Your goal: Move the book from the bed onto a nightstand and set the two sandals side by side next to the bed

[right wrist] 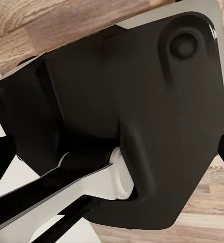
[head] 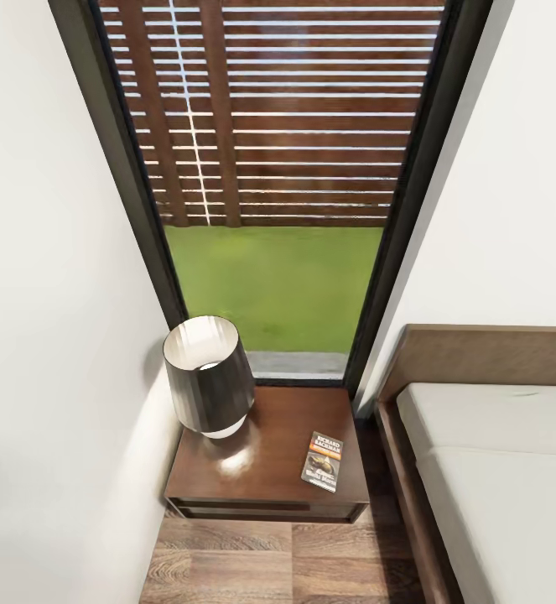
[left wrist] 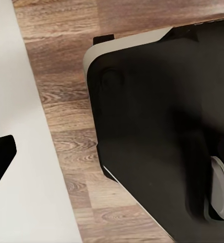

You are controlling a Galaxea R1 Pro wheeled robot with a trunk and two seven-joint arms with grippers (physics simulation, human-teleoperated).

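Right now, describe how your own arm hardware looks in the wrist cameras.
Left wrist view: a black casing with rounded corners and pale grey trim. Right wrist view: a black housing with a white rim, a round recess and a white cylindrical joint. No cables or markings are legible.

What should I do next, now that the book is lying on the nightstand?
Probably turn the head and base away to look for the sandals. The book already lies flat on the nightstand beside the lamp, so that part looks done, and the strip of floor by the bed holds nothing blue.
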